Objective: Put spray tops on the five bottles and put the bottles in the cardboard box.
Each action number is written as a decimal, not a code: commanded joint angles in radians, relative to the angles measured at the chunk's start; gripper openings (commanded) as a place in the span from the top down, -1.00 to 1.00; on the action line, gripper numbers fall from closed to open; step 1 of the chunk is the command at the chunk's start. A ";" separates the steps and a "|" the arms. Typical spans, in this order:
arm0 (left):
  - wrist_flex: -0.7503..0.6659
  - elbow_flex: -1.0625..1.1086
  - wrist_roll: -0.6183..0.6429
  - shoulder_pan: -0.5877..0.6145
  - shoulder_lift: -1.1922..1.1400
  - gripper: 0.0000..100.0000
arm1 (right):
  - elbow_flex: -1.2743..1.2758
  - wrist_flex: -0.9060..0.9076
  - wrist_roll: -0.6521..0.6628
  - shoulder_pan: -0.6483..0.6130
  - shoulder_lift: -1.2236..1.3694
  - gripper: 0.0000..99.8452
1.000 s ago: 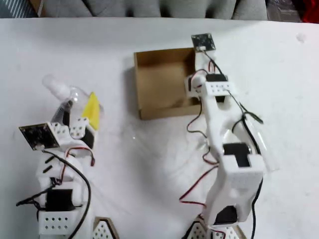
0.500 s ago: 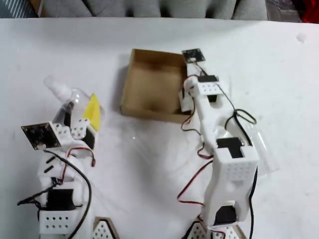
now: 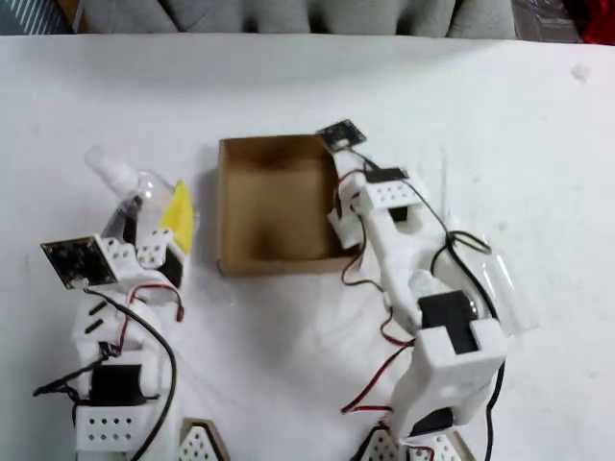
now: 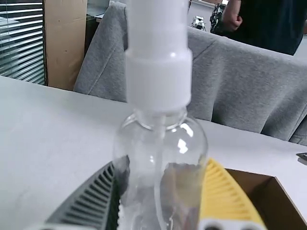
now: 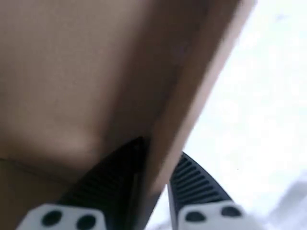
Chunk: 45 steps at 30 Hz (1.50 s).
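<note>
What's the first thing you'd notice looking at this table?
A clear bottle with a white spray top sits gripped in the left tool. Near the middle of the table, the right tool pinches one wall of the open cardboard box.

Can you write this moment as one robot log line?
left end effector: shut on bottle, spray top on | right end effector: shut on cardboard box wall

The bottle (image 4: 160,158) was clear, glossy plastic, its spray top (image 4: 157,57) smooth white plastic. The cardboard box (image 3: 274,206) looked matt and brown (plain paperboard walls). The left gripper (image 4: 163,172) had ribbed plastic fingers (image 4: 225,196); the sofa (image 4: 249,86) was grey cloth.
</note>
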<state>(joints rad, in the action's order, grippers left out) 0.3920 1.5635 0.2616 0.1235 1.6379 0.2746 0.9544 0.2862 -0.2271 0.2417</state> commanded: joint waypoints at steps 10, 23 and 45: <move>-0.057 -0.021 0.008 0.002 0.015 0.88 | -0.126 0.229 -0.097 -0.016 -0.156 0.58; -0.087 -0.190 0.006 -0.105 -0.130 0.88 | -0.034 0.576 -0.006 0.064 -0.522 0.92; -0.717 -0.523 -0.028 -0.245 -1.113 0.88 | 0.690 0.263 0.316 0.357 -1.017 0.91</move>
<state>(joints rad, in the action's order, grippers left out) -0.2064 1.1124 0.2616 -0.0974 0.5669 0.9053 1.2797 0.5470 0.1212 -0.7296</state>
